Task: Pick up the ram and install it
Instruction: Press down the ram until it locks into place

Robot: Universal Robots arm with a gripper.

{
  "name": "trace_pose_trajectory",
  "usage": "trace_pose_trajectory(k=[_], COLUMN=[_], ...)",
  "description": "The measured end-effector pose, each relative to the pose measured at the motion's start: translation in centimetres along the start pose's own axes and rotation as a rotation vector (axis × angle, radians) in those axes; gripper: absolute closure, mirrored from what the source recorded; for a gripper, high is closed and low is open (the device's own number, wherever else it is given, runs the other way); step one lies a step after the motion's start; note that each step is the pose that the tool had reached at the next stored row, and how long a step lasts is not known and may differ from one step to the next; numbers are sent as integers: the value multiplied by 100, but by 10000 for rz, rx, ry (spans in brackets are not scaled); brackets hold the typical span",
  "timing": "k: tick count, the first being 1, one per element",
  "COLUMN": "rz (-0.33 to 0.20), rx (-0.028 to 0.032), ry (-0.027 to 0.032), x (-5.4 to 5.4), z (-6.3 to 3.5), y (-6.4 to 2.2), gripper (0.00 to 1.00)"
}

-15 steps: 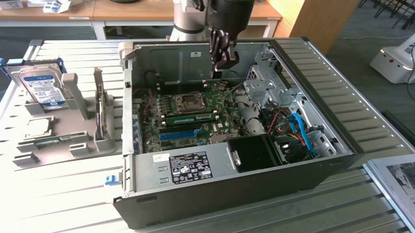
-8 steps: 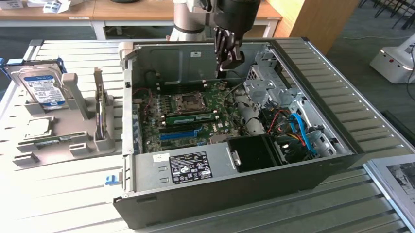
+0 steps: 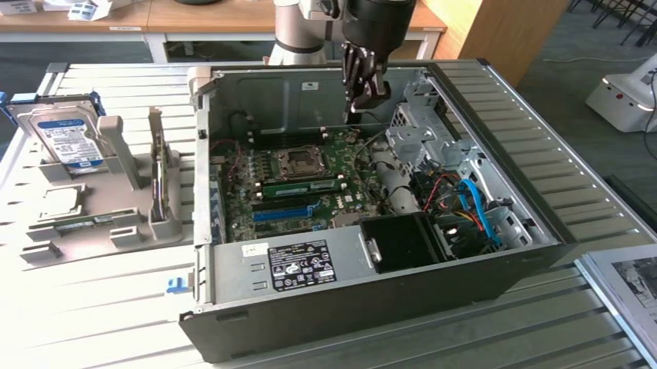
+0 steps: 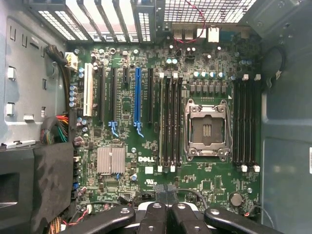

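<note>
Ram [image 3: 301, 187] seated on motherboard [image 4: 195, 170], closed empty jaws well above it

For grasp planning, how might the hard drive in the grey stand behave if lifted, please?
The hard drive looks a rigid metal box: probably stiff and heavy for its size. Propped on end in the grey stand, it might tip if nudged.

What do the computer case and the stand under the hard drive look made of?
Computer case: seemingly sheet metal, dull grey inside, with folded edges and punched slots. Stand: probably matte grey plastic, thick and blocky, propping the hard drive.
</note>
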State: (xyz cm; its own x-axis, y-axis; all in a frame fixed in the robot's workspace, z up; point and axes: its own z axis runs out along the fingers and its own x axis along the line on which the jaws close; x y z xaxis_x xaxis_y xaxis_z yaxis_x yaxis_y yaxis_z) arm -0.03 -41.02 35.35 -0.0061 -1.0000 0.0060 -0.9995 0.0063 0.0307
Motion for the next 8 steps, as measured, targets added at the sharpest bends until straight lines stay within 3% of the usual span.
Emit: trace_pose_trajectory(k=[8], rz=[-1], rx=[0], ry=[0], x=[0], z=[52], y=[-2], gripper=[90])
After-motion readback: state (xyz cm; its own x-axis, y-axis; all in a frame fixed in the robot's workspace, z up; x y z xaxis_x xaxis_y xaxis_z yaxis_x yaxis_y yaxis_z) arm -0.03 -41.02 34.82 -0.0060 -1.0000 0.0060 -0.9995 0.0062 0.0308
